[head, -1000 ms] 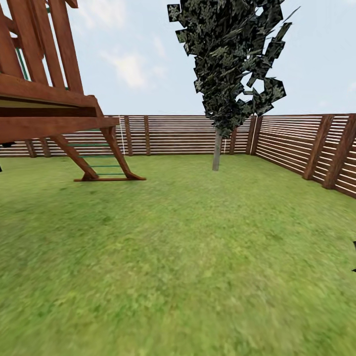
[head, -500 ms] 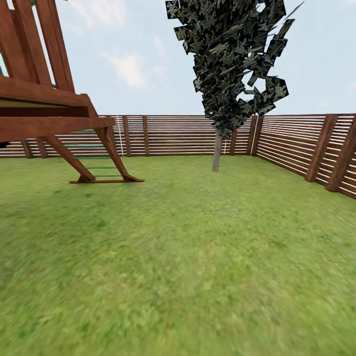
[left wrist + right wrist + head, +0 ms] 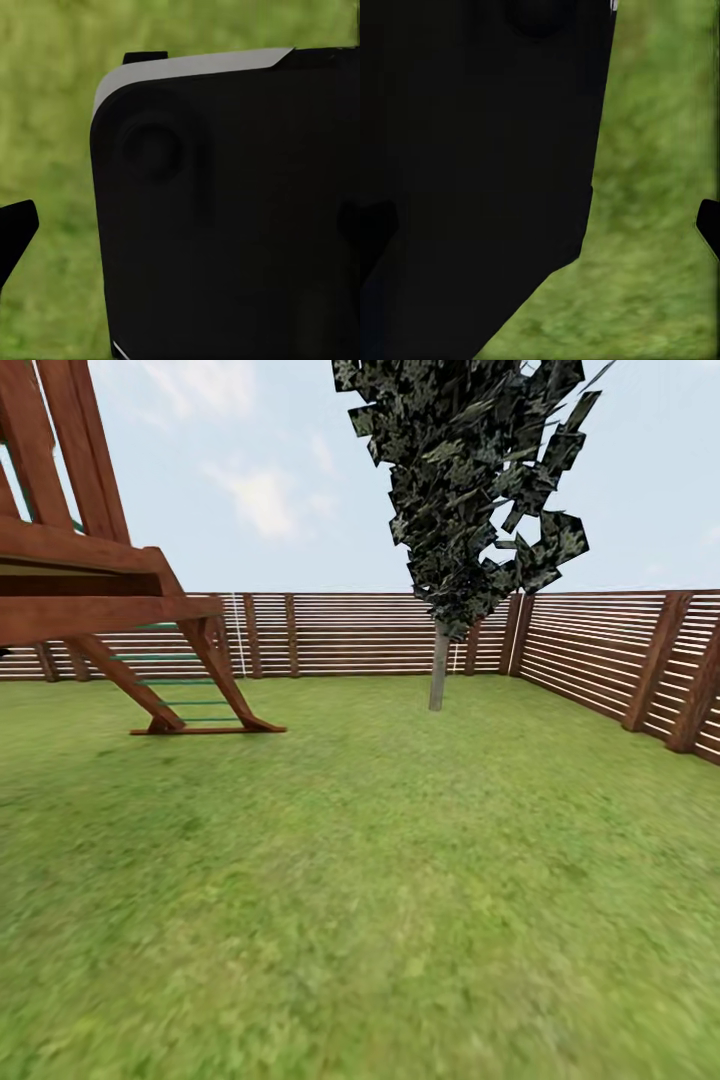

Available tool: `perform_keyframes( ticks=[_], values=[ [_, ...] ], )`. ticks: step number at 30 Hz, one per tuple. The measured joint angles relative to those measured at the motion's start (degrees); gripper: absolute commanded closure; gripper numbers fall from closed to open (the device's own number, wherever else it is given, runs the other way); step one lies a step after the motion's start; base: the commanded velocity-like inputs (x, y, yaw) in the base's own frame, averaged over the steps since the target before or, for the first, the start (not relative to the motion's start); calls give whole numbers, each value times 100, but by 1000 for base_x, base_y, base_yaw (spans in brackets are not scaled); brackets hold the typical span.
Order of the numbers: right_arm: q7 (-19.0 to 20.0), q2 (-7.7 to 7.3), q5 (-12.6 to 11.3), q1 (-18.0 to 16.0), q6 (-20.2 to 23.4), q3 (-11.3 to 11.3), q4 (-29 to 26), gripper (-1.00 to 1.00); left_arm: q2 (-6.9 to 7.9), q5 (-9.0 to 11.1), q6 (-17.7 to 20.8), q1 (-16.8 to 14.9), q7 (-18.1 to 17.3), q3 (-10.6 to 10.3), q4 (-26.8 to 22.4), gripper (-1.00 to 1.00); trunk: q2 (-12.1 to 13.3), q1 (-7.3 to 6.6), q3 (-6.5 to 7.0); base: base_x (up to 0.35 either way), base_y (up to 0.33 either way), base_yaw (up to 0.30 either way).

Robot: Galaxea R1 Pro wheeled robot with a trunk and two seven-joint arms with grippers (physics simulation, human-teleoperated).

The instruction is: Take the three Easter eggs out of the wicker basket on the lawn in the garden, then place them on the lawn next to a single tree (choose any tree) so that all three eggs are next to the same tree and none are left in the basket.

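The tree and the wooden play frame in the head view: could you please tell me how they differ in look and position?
The tree has a slim, pale, upright trunk, while the play frame is built of thick red-brown beams, some slanted. The tree stands far back by the fence near its corner, while the frame rises closer, at the view's left edge. The tree carries a dark mottled crown; the frame has green rungs. Both stand on the lawn.

Blk robot housing (image 3: pixel 225 225), grey top edge (round boss), blk fingertips (image 3: pixel 15 232).
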Motion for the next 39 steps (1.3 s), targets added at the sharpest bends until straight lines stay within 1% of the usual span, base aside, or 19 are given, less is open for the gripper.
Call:
perform_keyframes(
  ticks=[39],
  values=[
    [-16, 1, 0, 0, 0, 3, 0, -100, 0, 0, 0, 0, 0, 0, 0, -100, 0, 0, 0, 313, -94, 0]
  ],
)
